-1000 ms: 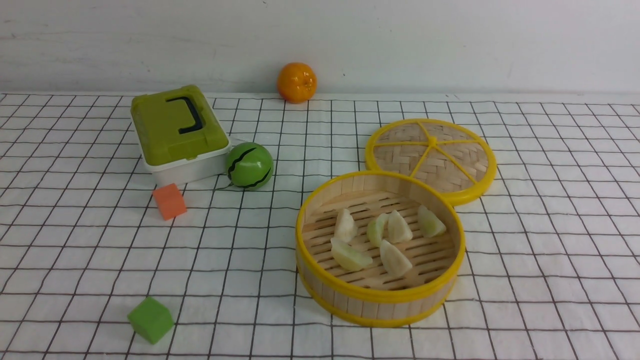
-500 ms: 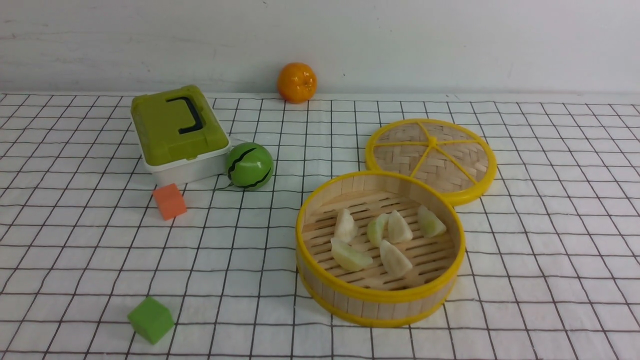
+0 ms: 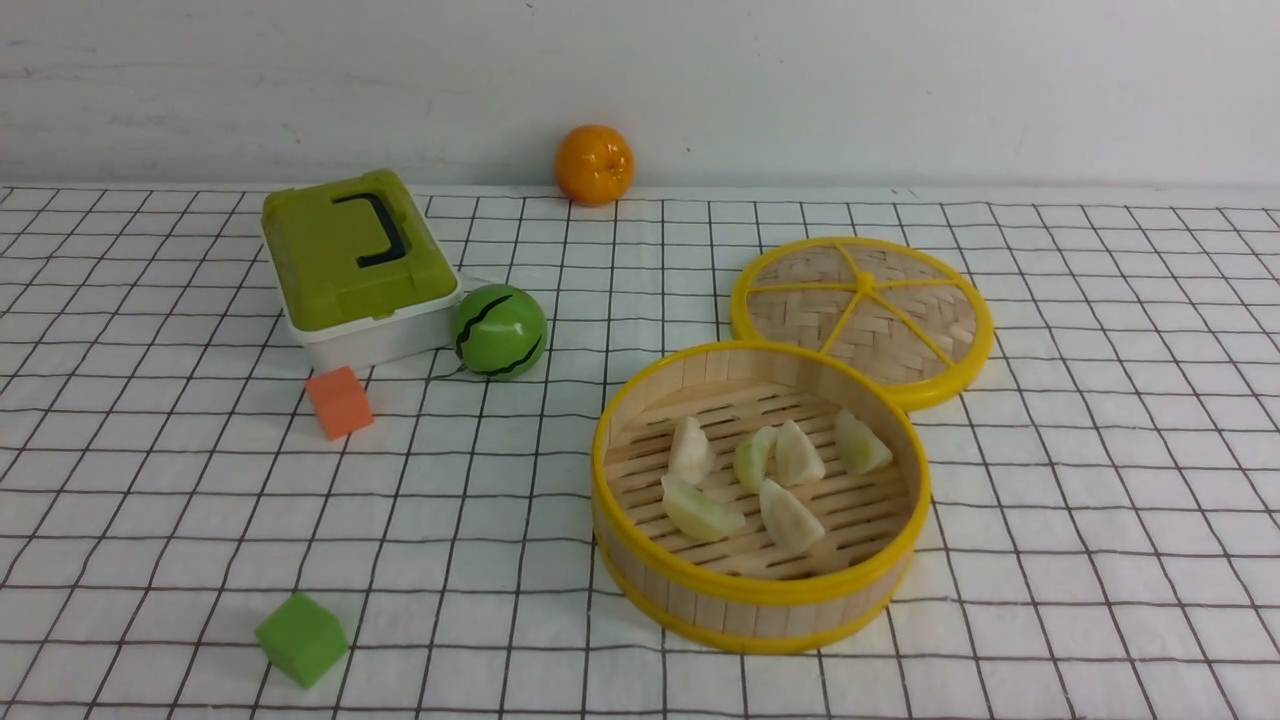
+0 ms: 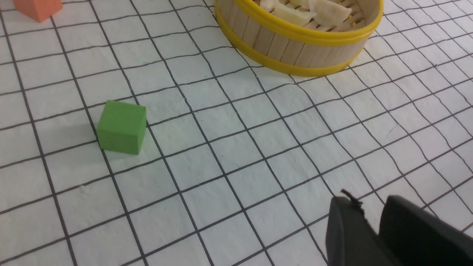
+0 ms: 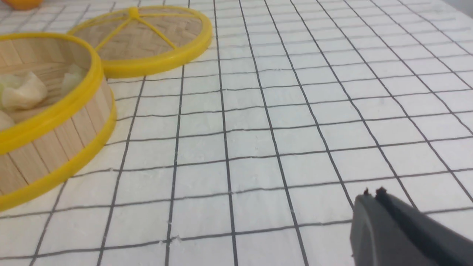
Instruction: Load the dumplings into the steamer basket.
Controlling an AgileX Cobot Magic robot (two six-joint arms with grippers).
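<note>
Right gripper (image 5: 371, 194) is seen closed, left gripper (image 4: 366, 207) narrowly parted, both empty; nothing moved since earlier, dumplings (image 3: 775, 470) kept in basket (image 3: 640, 545), center-right.

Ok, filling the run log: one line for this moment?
dumplings: six in steamer basket | lid: off | left claw: empty | right claw: shut, empty

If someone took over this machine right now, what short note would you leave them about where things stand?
Left gripper: holds nothing, fingertips a little apart, clear of the basket.
Right gripper: shut, empty, beside the basket.
Steamer basket: upright on the checked cloth, uncovered; its lid lies flat just behind it.
Dumplings: all six lie on the basket's slatted floor; none on the cloth.
Done: the loading looks finished.
Left: nothing visible for this job; both arms are already away from the basket.
</note>
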